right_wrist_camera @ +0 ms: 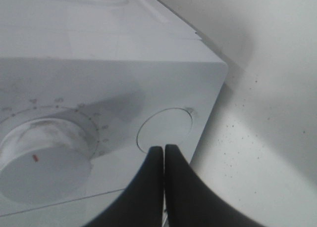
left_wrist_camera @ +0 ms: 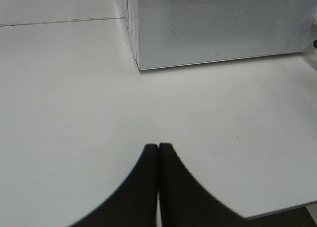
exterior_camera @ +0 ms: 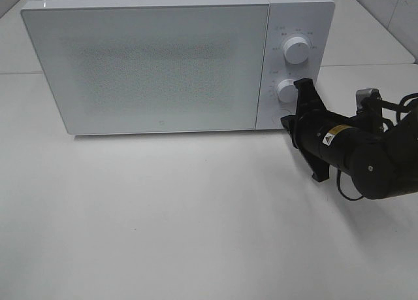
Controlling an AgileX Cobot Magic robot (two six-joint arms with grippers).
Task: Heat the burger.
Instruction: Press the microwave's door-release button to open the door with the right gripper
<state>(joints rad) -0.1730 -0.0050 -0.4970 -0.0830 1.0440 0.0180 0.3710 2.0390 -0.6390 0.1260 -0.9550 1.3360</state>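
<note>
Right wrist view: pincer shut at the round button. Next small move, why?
Probably ease the right pincer straight forward to press the round button. Its shut tips already point at it, beside the dial, and the microwave door is closed, so pressing may release it.

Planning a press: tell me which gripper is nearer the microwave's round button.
Right. The right gripper, shut, has its tips right at the round button; the left gripper is over the table, off the microwave's opposite front corner.

Glossy white microwave [exterior_camera: 157, 65] (finely speckled), matt table [exterior_camera: 163, 215].
</note>
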